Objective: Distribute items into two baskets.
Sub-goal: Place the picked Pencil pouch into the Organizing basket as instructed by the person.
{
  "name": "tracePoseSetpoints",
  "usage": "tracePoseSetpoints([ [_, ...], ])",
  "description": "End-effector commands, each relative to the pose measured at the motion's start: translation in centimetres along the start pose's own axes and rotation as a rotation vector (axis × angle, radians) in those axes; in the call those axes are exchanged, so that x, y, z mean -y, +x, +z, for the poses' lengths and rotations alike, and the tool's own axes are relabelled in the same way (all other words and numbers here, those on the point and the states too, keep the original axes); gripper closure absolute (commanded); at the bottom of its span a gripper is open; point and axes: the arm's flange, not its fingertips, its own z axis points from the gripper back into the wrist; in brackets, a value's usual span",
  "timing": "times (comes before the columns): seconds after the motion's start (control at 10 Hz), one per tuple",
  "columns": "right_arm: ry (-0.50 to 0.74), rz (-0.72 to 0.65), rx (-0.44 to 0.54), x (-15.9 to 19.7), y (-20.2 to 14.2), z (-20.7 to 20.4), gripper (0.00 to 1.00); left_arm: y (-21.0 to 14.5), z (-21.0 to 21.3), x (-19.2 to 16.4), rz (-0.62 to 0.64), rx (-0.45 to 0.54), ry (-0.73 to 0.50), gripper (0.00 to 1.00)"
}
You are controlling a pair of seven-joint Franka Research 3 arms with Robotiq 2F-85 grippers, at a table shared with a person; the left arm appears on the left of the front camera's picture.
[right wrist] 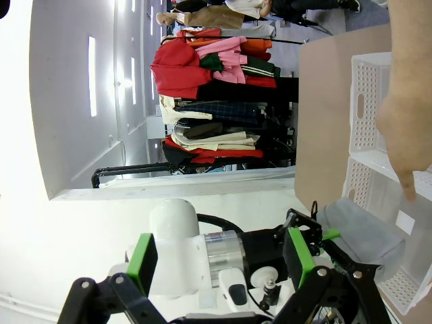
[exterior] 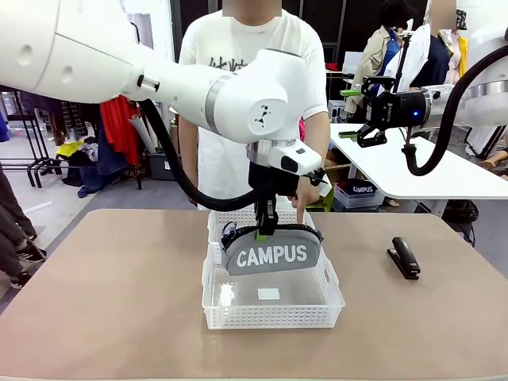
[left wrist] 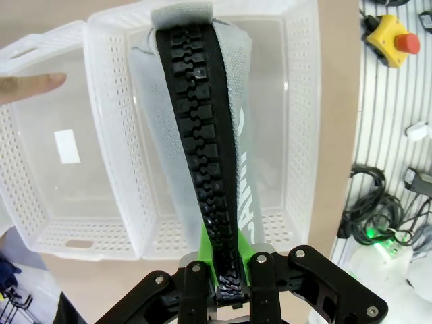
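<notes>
At centre frame in the front view, one grey pouch is being pinched by its black zip in the left gripper, upright at the far end of the nearer basket, while the right gripper is being held spread at upper right. One black stapler is being recorded there on the table at right. In the left wrist view the zip is being shown clamped between green pads, and a person's finger is being held over the second basket of two.

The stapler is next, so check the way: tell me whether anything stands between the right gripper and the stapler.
Nothing visible does. The right gripper hangs open, raised on the right, and the stapler lies alone on bare tabletop lower down, well apart from the near basket.
</notes>
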Motion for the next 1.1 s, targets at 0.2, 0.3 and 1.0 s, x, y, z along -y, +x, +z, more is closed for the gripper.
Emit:
tracePoseSetpoints([
  [0.2, -0.001, 0.005, 0.009, -0.3, 0.0, 0.0, 0.0, 0.3, -0.7, -0.2, 0.004, -0.007, 0.009, 1.0],
  [0.3, -0.001, 0.005, 0.009, -0.3, 0.0, 0.0, 0.0, 0.3, -0.7, -0.2, 0.004, -0.007, 0.009, 1.0],
  [1.0, -0.001, 0.005, 0.009, -0.3, 0.0, 0.0, 0.0, 2.1, -3.6, -1.0, -0.016, -0.043, 0.073, 1.0],
])
